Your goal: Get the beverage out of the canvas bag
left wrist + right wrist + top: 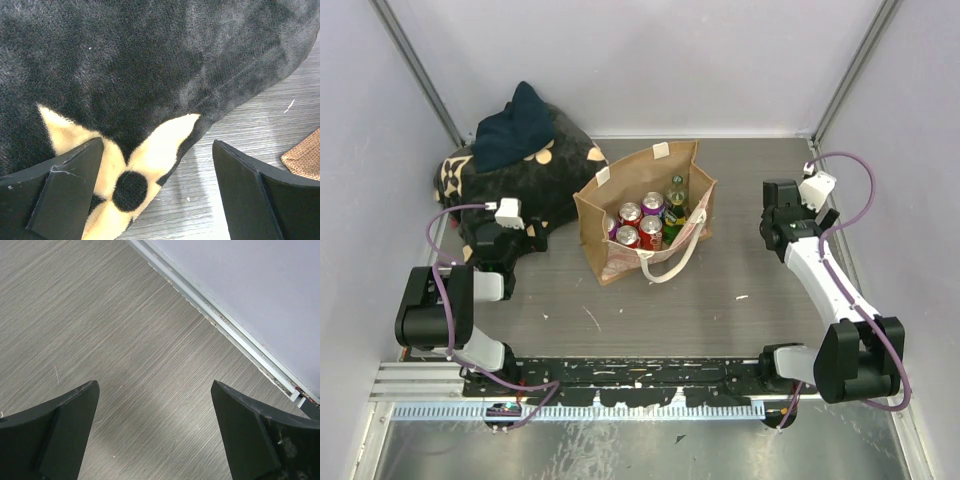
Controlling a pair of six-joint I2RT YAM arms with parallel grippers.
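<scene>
The left tool (157, 145) is spread wide. Its wrist view is filled by the black plush cushion (150, 65) with a cream flower print, and a corner of the canvas bag (306, 161) shows at the right edge. The right tool (155, 385), also spread, sees only bare tabletop (100, 315) and the foot of the wall. Only the top view looks into the canvas bag, which stands upright between the arms with cans (650, 228) and a green bottle (675, 200) inside.
</scene>
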